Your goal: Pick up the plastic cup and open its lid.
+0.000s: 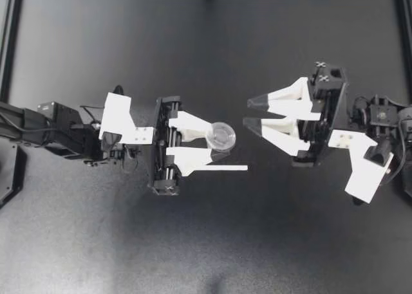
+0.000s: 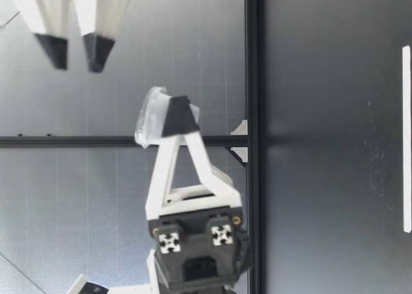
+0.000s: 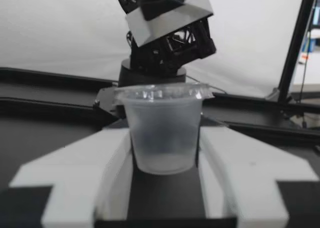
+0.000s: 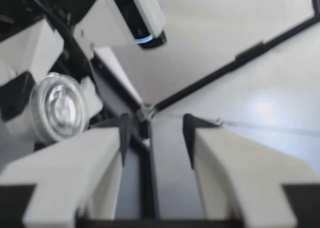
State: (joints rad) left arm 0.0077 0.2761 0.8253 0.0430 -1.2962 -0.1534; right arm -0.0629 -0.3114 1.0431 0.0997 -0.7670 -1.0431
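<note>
- The plastic cup [image 1: 223,135] looks thin-walled and light. A hard squeeze would likely buckle it, so a gentle hold on the body below the rim suits it.
- Its lid [image 3: 162,92] seems best peeled from the overhanging edge.
- The cup is small, translucent, tapered and apparently empty.
- The left gripper [image 1: 215,145] clamps it roughly upright above the table [image 1: 193,242]. The right gripper [image 1: 251,112] is spread, empty and near.
</note>
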